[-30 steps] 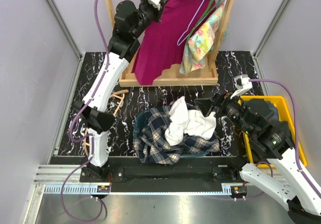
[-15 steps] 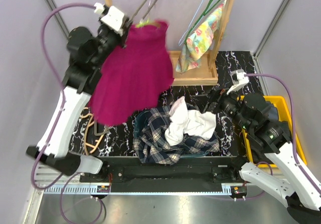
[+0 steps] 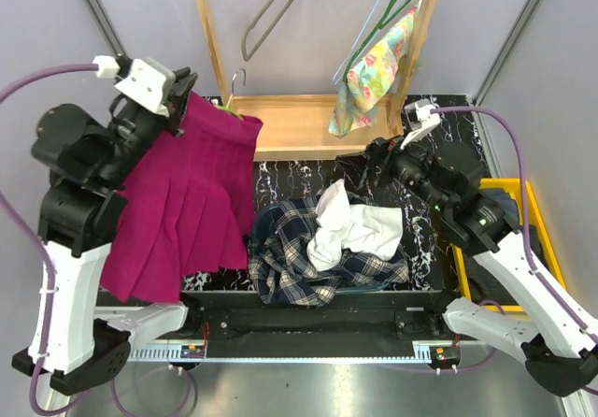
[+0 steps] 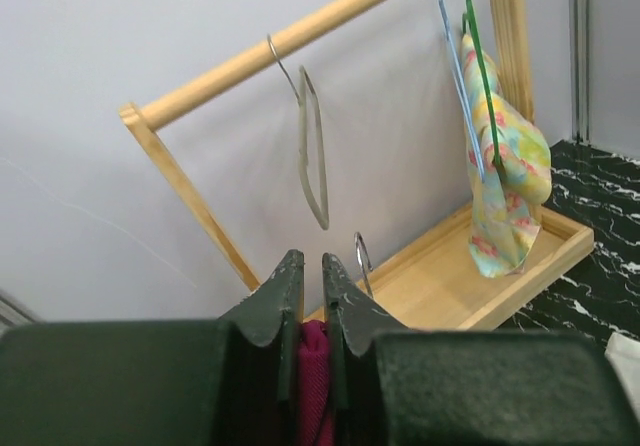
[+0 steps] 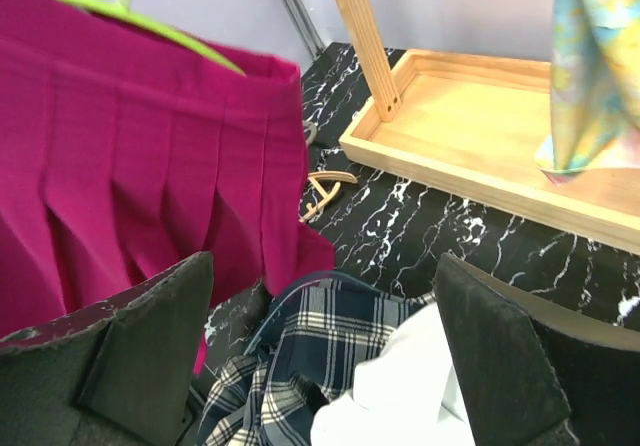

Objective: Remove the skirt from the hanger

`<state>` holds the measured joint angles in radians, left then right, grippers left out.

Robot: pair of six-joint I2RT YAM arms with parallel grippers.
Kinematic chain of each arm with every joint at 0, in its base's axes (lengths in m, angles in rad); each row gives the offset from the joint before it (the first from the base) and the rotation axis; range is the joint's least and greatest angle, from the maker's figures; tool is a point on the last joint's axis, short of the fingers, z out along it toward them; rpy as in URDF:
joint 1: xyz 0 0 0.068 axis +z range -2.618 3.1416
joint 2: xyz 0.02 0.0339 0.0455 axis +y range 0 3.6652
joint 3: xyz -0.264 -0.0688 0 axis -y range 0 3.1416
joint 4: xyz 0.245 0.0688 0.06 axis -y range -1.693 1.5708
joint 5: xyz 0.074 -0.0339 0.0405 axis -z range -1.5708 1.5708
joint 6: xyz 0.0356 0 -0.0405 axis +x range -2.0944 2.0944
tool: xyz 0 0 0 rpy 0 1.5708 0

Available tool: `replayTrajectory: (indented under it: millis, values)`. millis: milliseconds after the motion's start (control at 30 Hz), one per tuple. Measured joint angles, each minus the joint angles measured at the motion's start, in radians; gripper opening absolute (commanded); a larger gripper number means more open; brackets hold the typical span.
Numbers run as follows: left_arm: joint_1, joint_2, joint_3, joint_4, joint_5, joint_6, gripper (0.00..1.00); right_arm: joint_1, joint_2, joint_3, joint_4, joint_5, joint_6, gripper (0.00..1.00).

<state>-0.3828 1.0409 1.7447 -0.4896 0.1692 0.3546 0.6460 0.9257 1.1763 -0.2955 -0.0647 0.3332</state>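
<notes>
We swung the skirt (image 3: 187,202) off the rack (image 3: 207,34) — it hung at far left, waistband pinched in the left gripper (image 4: 310,276), hanger (image 3: 231,108) still inside. The right gripper (image 3: 360,166), jaws wide apart, was still well away from it — the pull-off looked next.

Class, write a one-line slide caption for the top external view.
Left pincer holds a magenta skirt near the wooden rack; right pincer open.

No legible text or labels.
</notes>
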Motion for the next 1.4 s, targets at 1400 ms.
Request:
replayTrajectory:
  millis: [1400]
  values:
    - [-0.119,0.331,0.553,-0.234,0.369,-0.281,0.00,0.000,0.254,0.308,0.431,-0.192,0.146,1.00]
